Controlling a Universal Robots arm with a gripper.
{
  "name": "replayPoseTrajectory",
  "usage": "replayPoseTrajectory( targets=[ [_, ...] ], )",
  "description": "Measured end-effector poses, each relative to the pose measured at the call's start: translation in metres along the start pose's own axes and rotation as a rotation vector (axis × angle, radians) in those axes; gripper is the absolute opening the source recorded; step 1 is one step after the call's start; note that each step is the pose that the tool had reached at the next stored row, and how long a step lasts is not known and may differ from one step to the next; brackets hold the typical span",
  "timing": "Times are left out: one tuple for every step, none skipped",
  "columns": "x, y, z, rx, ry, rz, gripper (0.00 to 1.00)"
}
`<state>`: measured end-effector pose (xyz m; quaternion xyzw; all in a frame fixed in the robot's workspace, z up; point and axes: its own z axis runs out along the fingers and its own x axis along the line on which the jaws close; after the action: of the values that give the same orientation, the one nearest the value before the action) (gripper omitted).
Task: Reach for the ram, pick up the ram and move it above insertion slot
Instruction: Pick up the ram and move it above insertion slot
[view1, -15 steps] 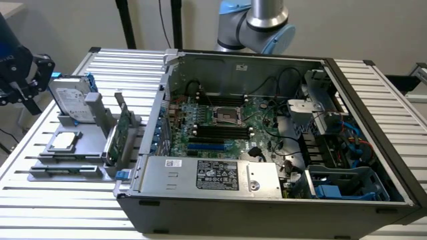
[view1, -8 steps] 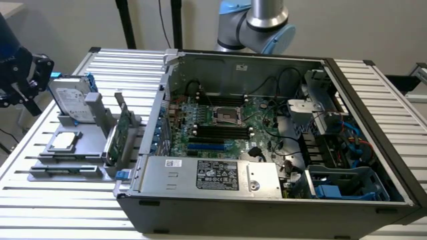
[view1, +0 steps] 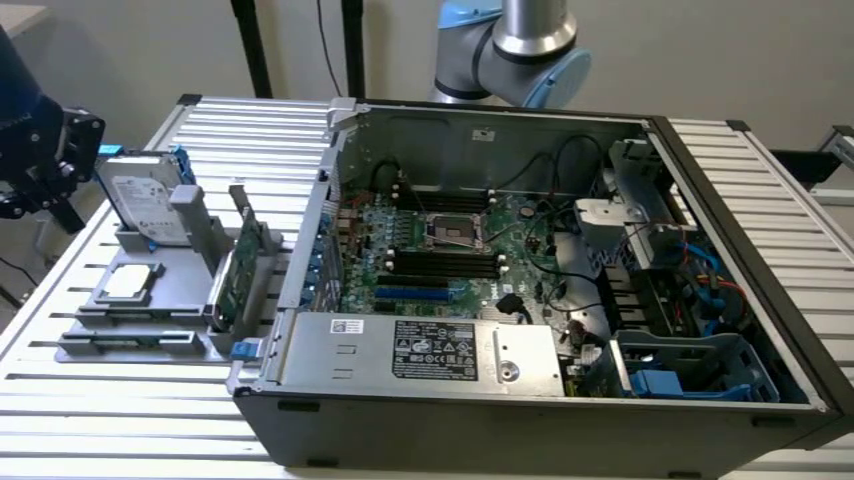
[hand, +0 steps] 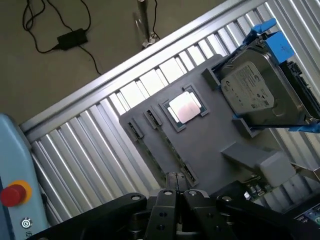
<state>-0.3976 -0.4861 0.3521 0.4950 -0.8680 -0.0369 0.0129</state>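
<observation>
Ram (view1: 243, 212): seen edge-on in the exterior view as a thin, narrow, dark strip. Green is hard to confirm from this angle and the chips can't be made out. It is stood on one long edge, close to upright. It is parked outside the open computer case (view1: 400, 430), just beside the case wall on the exterior view's left, toward the case's near half. Not held.

Insertion slots (view1: 441, 262): four long black slots, laid parallel and side by side, flat on the floor of the case. They sit about mid-case, nearer that same left wall than the right one. All four are seen empty.

Ram and slots are well apart, with the case wall between them.
</observation>
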Motion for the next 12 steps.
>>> replayPoseTrajectory(
  targets=[
    [0.0,0.0,0.0003,0.0005,0.0002,-0.018,0.11],
    [0.0,0.0,0.0006,0.001,0.0003,-0.038,0.11],
    [0.0,0.0,0.0008,0.0014,0.0006,-0.056,0.11],
    [0.0,-0.0001,0.0012,0.0019,0.0007,-0.074,0.11],
    [0.0,-0.0001,0.0014,0.0024,0.0009,-0.092,0.11],
    [0.0,-0.0001,0.0017,0.0029,0.001,-0.11,0.11],
    [0.0,-0.0001,0.002,0.0036,0.001,-0.128,0.11],
    [0.0,-0.0002,0.0023,0.0044,0.001,-0.146,0.11],
    [0.0,-0.0002,0.0026,0.0055,0.001,-0.164,0.11],
    [0.0,-0.0002,0.0029,0.0067,0.001,-0.182,0.11],
    [0.0,-0.0002,0.0032,0.008,0.0009,-0.199,0.11],
    [0.0,-0.0003,0.0035,0.0096,0.0008,-0.217,0.11]
  ],
)
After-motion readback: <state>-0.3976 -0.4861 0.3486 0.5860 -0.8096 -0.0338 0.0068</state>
